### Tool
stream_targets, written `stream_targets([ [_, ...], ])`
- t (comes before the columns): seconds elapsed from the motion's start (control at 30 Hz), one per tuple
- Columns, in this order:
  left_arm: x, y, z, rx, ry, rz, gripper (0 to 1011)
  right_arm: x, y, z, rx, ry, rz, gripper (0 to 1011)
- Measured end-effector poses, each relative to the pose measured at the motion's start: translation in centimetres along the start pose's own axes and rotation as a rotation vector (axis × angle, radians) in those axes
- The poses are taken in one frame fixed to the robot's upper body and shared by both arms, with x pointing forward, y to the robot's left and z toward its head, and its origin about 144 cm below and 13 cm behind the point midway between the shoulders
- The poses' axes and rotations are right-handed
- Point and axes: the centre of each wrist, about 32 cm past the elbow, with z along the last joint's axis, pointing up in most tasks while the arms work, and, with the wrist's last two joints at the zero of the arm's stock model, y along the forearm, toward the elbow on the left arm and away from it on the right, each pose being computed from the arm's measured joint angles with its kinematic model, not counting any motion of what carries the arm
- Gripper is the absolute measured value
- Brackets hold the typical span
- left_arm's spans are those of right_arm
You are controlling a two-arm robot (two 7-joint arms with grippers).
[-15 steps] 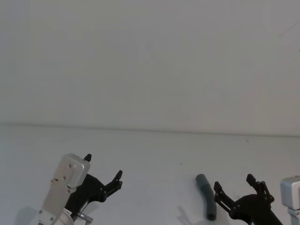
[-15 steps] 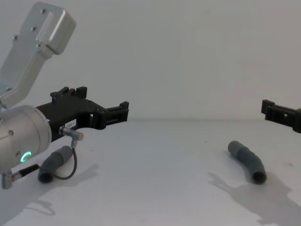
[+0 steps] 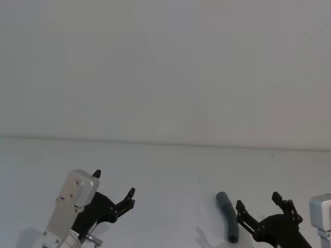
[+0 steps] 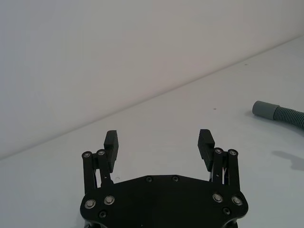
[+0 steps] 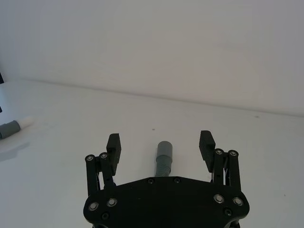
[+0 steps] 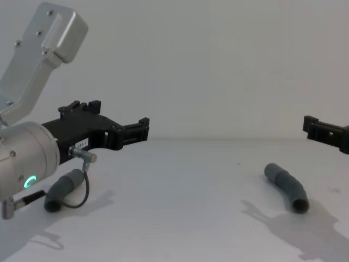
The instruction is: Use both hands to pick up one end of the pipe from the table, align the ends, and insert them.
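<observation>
Over table: L end effector, R end effector well apart.

A plain white wall is seen at the back, w/ a faint grey seam along its foot. Below it 2 small dark marks are noted, well apart: a near speck and a far speck. In chest view, low at left, a thin black cable is looped down from a silver connector.

On the bench the left pipe piece lies at the left side, lower than the left end effector. The right pipe piece lies well apart from it, at the right side. The right end effector hangs above the bench, just to the right of this piece.
</observation>
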Motion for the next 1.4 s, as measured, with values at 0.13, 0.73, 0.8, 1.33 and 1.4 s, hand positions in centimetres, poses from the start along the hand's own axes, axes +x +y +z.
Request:
stream_targets([
  [0.13, 0.00, 0.00, 0.00, 0.000, 0.000, 0.000, 1001, 0.00, 0.00, 0.00, 0.000, 0.000, 0.000, 1003],
  [0.73, 0.00, 0.00, 0.00, 0.000, 0.000, 0.000, 1001, 0.00, 0.00, 0.00, 0.000, 0.000, 0.000, 1003],
  [0.8, 0.00, 0.00, 0.00, 0.000, 0.000, 0.000, 1002, 0.00, 0.00, 0.00, 0.000, 0.000, 0.000, 1003],
  [1.33, 0.00, 0.00, 0.00, 0.000, 0.000, 0.000, 1001, 0.00, 0.00, 0.00, 0.000, 0.000, 0.000, 1003],
  [1.4, 0.00, 0.00, 0.00, 0.000, 0.000, 0.000, 1001, 0.00, 0.00, 0.00, 0.000, 0.000, 0.000, 1003],
])
